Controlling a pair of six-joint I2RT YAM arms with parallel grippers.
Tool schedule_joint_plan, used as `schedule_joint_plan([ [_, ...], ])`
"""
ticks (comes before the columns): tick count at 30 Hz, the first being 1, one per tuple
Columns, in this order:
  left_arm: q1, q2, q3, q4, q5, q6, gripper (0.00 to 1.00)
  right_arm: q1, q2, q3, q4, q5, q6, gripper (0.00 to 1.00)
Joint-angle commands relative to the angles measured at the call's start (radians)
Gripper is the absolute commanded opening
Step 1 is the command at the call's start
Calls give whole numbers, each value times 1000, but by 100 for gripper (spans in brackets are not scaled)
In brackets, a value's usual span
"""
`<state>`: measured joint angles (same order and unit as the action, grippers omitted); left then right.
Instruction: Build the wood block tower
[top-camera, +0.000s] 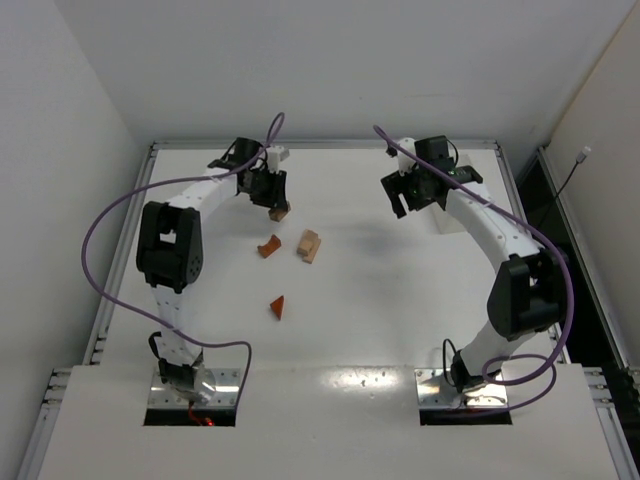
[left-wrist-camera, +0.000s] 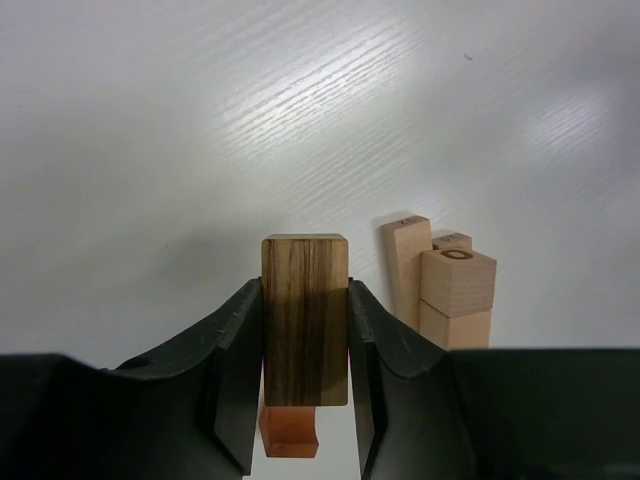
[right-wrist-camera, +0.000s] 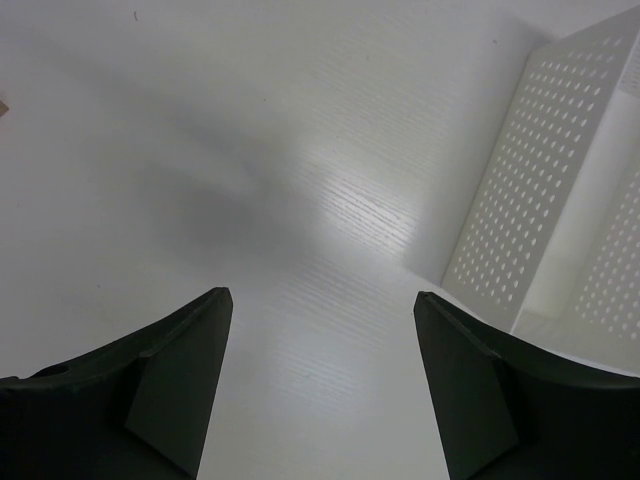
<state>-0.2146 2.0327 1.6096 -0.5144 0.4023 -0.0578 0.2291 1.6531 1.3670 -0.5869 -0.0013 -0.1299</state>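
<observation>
My left gripper (top-camera: 274, 198) (left-wrist-camera: 305, 290) is shut on a dark brown wooden bar (left-wrist-camera: 305, 320), which also shows in the top view (top-camera: 279, 212), and holds it on end above the table's far left middle. A reddish-brown arch block (top-camera: 269, 246) lies just below and in front of it, and its end shows under the bar (left-wrist-camera: 288, 432). A cluster of pale tan blocks (top-camera: 310, 245) (left-wrist-camera: 450, 285) lies to the right of it. A reddish wedge (top-camera: 278, 307) lies nearer the bases. My right gripper (top-camera: 405, 195) (right-wrist-camera: 320, 293) is open and empty above bare table. A short stacked column shows among the tan blocks.
A white perforated plastic bin (right-wrist-camera: 560, 200) stands to the right of my right gripper. The white table (top-camera: 400, 320) has a raised rim along its far edge and sides (top-camera: 330, 144).
</observation>
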Motion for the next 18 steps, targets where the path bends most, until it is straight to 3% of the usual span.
schedule_joint_plan([
  [1,7,37,12,-19,-26,21,0,-5,-16,-8,9,-12,4,71],
  [7,-3,60,-102,-10,56,30,0,-5,-7,-8,9,-22,4,71],
  [18,7,118,-204,8,365,6,0,-5,-7,-8,9,-31,4,71],
])
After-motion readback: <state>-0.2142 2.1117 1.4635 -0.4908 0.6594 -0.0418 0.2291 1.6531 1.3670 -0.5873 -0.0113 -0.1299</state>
